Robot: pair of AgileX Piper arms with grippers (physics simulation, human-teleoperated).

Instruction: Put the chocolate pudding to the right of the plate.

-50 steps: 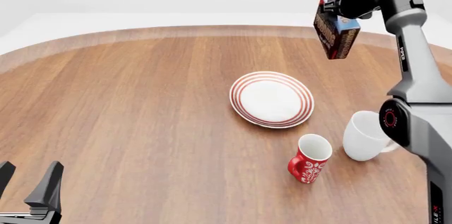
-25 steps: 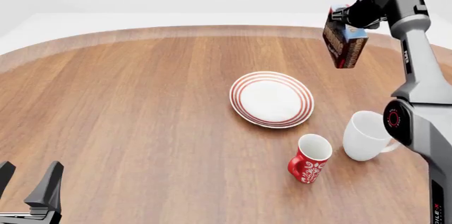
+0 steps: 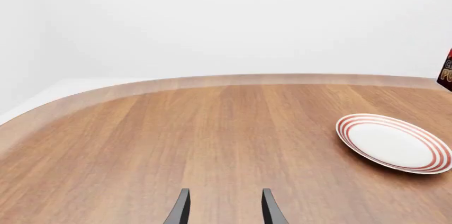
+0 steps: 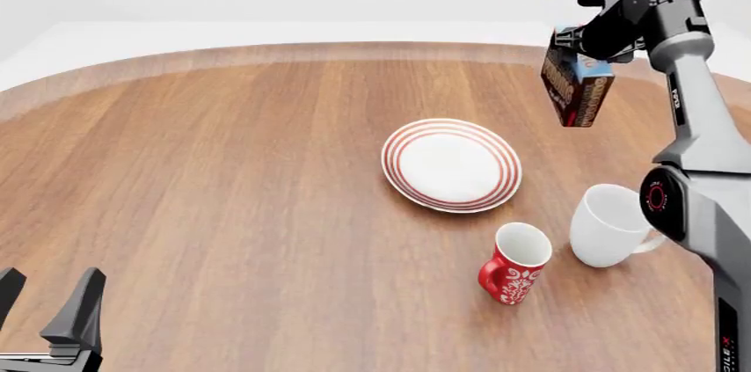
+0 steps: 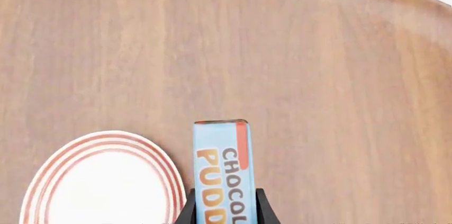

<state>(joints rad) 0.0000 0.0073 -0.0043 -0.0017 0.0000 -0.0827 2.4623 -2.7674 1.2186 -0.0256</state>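
Observation:
My right gripper [image 4: 583,45] is shut on the chocolate pudding box [image 4: 575,86] and holds it in the air above the table, to the right of and beyond the plate [image 4: 452,164]. The box hangs below the fingers, brown side with a red edge facing the camera. In the right wrist view the light-blue top with orange lettering [image 5: 222,173] sits between the fingers, with the red-ringed white plate [image 5: 102,179] beside it below. My left gripper [image 4: 47,306] is open and empty at the near left edge; its fingertips [image 3: 180,208] show in the left wrist view, where the plate [image 3: 392,142] lies far off.
A red patterned mug [image 4: 514,264] stands upright in front of the plate. A plain white mug [image 4: 608,224] stands upright just right of it, near the right arm's base. The wooden table [image 4: 211,170] curves away at the back.
My right gripper has carried the pudding box to the right and a little down, from above the plate's far right side to further right of it. The left arm has not moved.

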